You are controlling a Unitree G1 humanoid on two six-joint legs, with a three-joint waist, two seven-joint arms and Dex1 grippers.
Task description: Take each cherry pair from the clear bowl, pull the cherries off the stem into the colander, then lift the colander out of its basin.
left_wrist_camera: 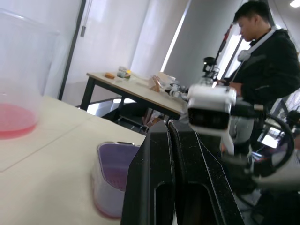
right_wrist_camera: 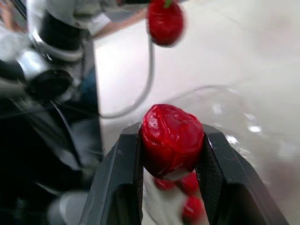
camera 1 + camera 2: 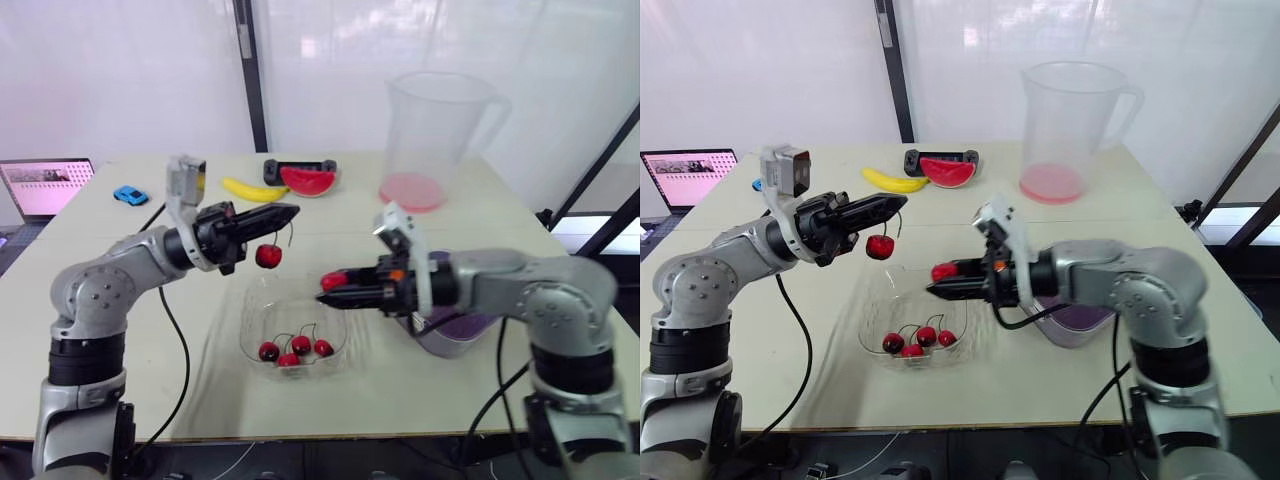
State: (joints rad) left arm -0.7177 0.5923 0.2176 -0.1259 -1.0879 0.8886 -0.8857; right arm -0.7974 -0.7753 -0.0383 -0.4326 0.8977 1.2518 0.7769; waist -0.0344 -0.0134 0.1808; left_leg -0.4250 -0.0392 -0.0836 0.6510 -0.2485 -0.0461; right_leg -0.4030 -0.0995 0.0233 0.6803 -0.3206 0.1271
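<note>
- The left gripper [image 3: 287, 213] had its fingers pinched flat on the stem [image 3: 291, 236], and the hanging cherry [image 3: 268, 256] dangled above the clear bowl [image 3: 248, 318] on the desk [image 3: 120, 390].
- The right gripper [image 3: 333, 290] clasped the loose cherry [image 2: 172, 139] across its widest part, over the clear bowl.
- The cherries looked light, round and slick, so a gentle squeeze at mid-body suited them.
- The stem seemed thin and likely to slip.
</note>
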